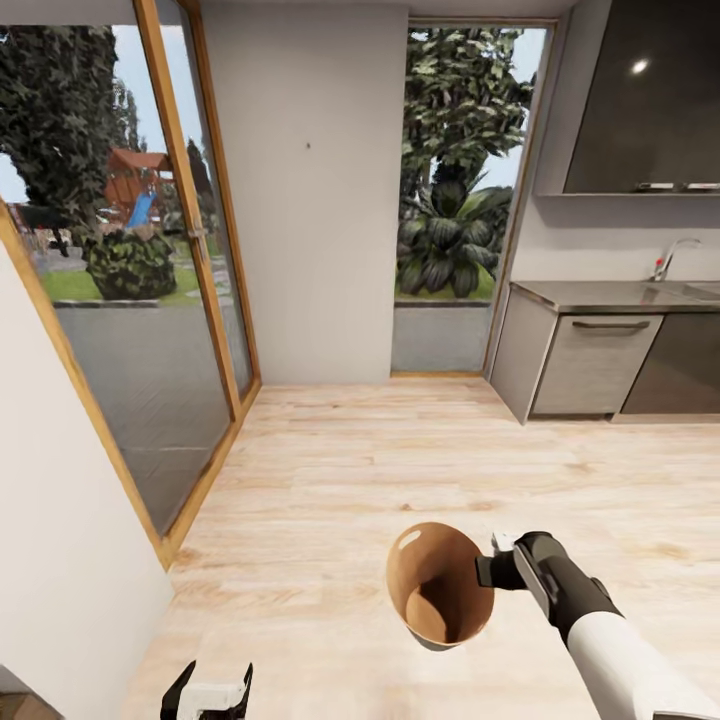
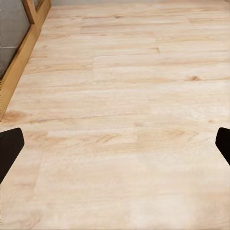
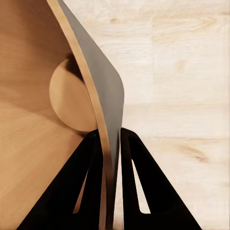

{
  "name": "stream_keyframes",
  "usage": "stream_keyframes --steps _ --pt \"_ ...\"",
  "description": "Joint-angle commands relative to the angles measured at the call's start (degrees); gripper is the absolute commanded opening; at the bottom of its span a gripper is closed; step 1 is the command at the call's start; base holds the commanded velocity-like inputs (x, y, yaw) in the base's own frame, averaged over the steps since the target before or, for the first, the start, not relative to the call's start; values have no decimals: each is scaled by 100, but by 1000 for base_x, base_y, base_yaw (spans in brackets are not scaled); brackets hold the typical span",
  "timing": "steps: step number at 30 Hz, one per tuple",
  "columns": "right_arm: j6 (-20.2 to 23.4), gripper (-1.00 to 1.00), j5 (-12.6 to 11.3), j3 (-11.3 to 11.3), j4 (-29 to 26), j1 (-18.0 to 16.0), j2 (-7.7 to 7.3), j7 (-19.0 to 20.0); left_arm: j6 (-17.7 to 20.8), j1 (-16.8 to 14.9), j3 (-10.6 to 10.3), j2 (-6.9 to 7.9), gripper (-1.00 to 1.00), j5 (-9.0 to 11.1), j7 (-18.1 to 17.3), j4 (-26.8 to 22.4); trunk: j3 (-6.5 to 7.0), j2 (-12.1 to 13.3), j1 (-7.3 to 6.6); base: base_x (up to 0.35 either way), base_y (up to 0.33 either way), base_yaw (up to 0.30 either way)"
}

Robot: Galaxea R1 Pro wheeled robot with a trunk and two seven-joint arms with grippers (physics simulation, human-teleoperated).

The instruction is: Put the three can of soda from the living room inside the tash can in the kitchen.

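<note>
My right gripper [image 1: 497, 565] holds the trash can [image 1: 440, 585] above the pale wood floor, pinching its rim. The bin is tilted so its copper-brown inside faces the head camera, and I see only its bare bottom in there. The right wrist view has both black fingers [image 3: 93, 177] shut on the bin's thin wall [image 3: 103, 96], one inside and one outside. My left gripper [image 1: 210, 690] is low at the near left, open and empty; its fingertips [image 2: 9, 143] are spread wide over bare floor. The soda cans are out of view.
I am in the kitchen. Grey cabinet fronts [image 1: 595, 365] under a dark countertop [image 1: 600, 295] with a tap [image 1: 668, 255] stand at the right. A wood-framed glass door [image 1: 190, 250] lines the left, and a white wall [image 1: 60, 520] is close at near left.
</note>
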Motion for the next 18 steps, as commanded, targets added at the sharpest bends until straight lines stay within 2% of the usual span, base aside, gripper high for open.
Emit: stream_keyframes --steps 1,8,12,13,18 --pt "13 -100 -139 -9 -3 -1 -3 44 0 0 0 0 100 -1 2 -1 12 41 -23 0 0 0" --pt "23 -100 -136 2 0 3 -11 51 1 0 -1 0 100 -2 15 2 121 322 -177 0 0 0" --pt "28 -100 -134 103 0 4 27 52 1 0 -1 0 100 -2 19 0 192 482 -265 0 0 0" --pt "25 -100 -138 183 0 4 37 52 -5 2 -6 0 100 -3 20 -3 192 482 -265 0 0 0" --pt "24 -100 -140 216 0 4 45 52 -14 6 -7 0 100 -3 14 -9 192 482 -265 0 0 0"
